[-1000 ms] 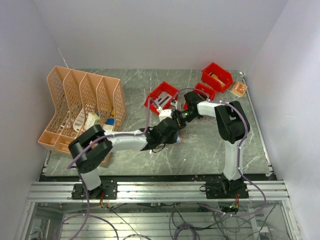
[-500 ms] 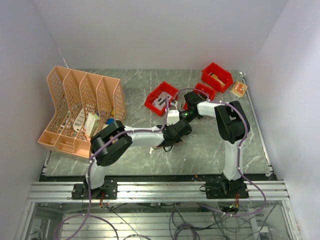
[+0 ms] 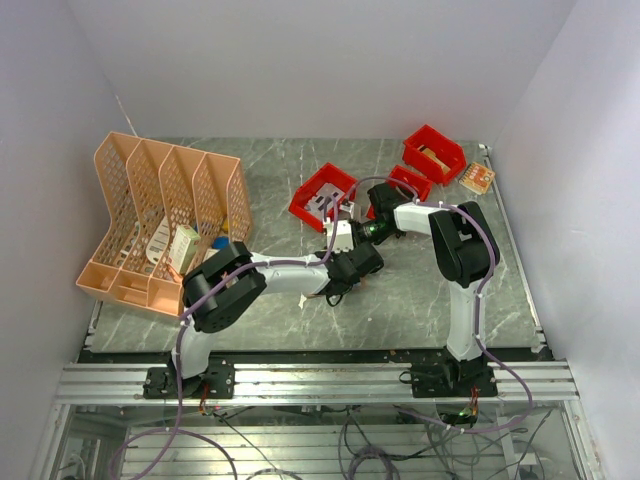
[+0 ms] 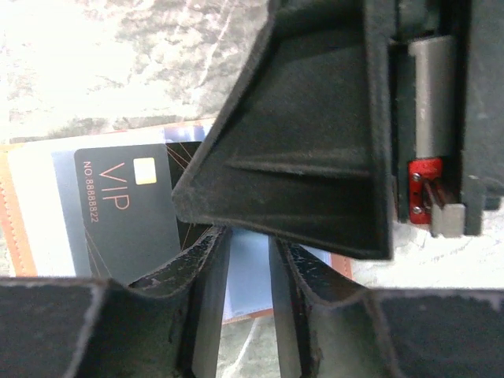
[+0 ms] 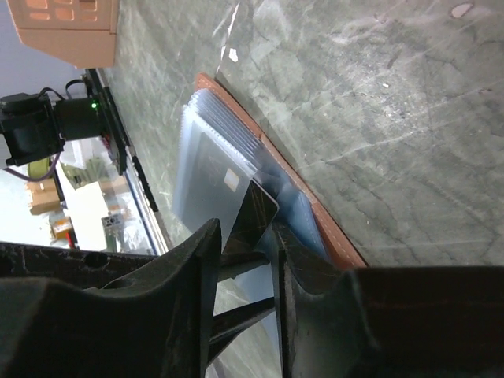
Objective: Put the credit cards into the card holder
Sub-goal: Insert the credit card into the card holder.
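- Your marbled table (image 3: pixel 420 290) carries the open card holder (image 4: pixel 31 205), lying flat under both grippers.
- Your left gripper (image 4: pixel 248 244) has its fingers a slit apart; you cannot tell whether it is gripping anything.
- Your right gripper (image 5: pixel 246 236) has its fingers open at the dark VIP card (image 4: pixel 110 213), which is half inside a sleeve.

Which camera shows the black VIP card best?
The left wrist view: the black VIP card faces the camera, print legible, on the card holder. The right wrist view shows it steeply slanted; in the top view it is hidden.
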